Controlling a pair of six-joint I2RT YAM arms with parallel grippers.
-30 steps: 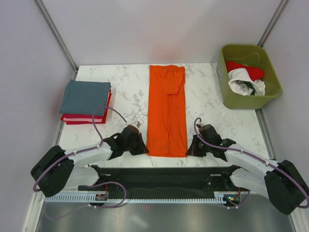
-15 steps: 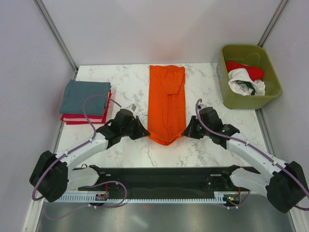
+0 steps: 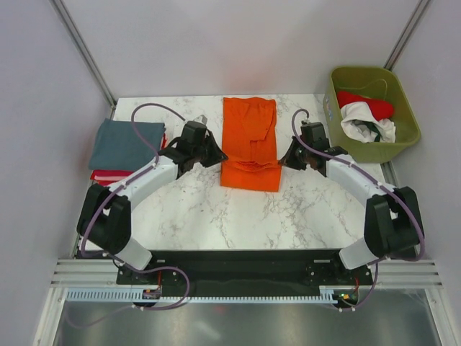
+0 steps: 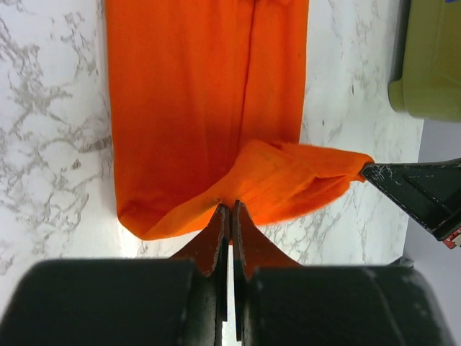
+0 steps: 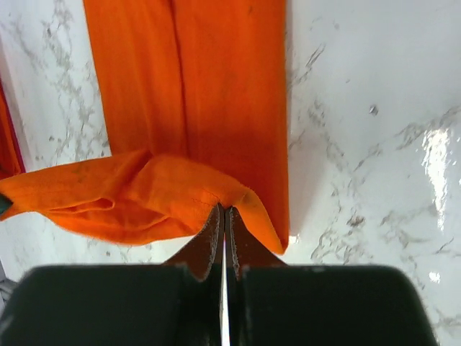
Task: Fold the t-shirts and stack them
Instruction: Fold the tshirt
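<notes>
The bright orange t-shirt (image 3: 250,144) lies as a long strip on the marble table, its near end lifted and carried back over the rest. My left gripper (image 3: 215,160) is shut on the left corner of that near hem; in the left wrist view (image 4: 230,205) the jaws pinch the orange cloth (image 4: 209,94). My right gripper (image 3: 283,160) is shut on the right corner, seen in the right wrist view (image 5: 224,209) with the cloth (image 5: 216,86) hanging from it. A grey-blue t-shirt (image 3: 124,143) lies folded on red ones (image 3: 108,175) at the left.
An olive-green bin (image 3: 372,115) at the back right holds a red t-shirt (image 3: 367,103) and a white t-shirt with dark print (image 3: 366,124). Grey walls close in both sides. The table's marble top (image 3: 238,216) is bare in front of the shirt.
Both grippers have moved away from the near edge toward the back, carrying the orange shirt's near hem over its middle. The strip now looks about two-thirds as long.
</notes>
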